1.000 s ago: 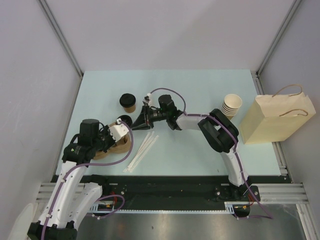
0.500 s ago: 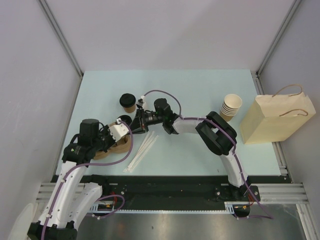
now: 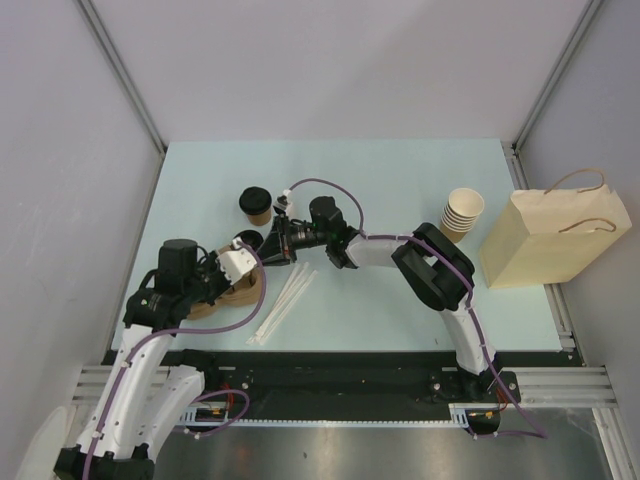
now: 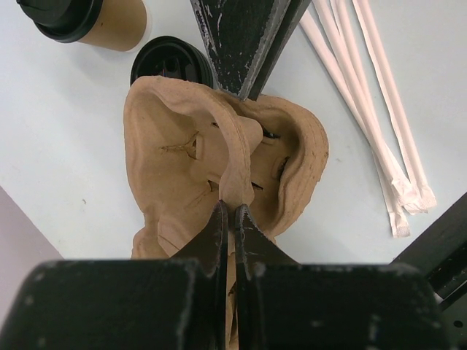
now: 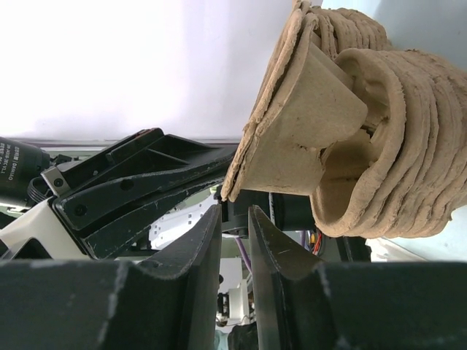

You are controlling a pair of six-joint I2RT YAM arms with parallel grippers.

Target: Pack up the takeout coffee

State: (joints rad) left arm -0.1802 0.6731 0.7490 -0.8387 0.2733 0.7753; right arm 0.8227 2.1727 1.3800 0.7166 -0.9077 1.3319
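Left arm folded, left tool pinched shut, right arm reaching left, right tool nearly closed

Takeout coffee stands behind the loose lid, straws right.

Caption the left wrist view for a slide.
Left hand pinches the pulp cup carrier's middle ridge; takeout coffee, loose black lid and wrapped straws beyond.

Rough matt pulp carrier; takeout coffee of kraft paper.
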